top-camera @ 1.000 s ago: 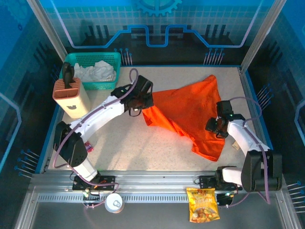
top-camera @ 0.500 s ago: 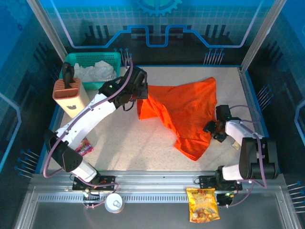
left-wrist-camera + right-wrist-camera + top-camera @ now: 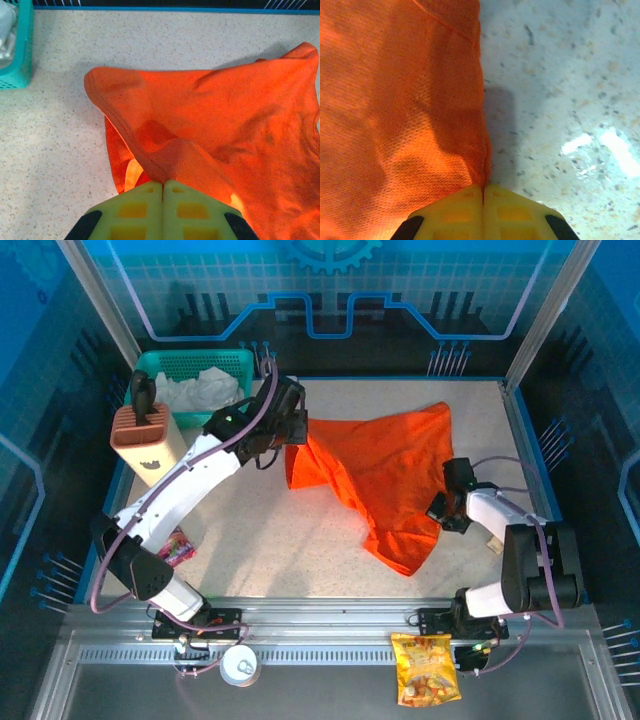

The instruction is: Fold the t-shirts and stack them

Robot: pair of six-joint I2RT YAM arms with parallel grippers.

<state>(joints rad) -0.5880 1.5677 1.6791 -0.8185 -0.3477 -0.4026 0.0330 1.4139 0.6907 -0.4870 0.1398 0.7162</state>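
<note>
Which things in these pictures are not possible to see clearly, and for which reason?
Top view: white contents of the teal basket, crumpled and too small to identify.
Top view: pink object beside the left arm, too small to identify.
Left wrist view: left tool, shut on the orange t-shirt, cut off by the bottom edge.
Right wrist view: right tool, how much cloth it pinches hidden inside its closed jaws.

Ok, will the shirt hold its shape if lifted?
Probably not: the shirt lies in soft folds between the left gripper and right gripper, so it should sag. It looks thin, likely light. Both pinch only an edge, so it might slip.
</note>
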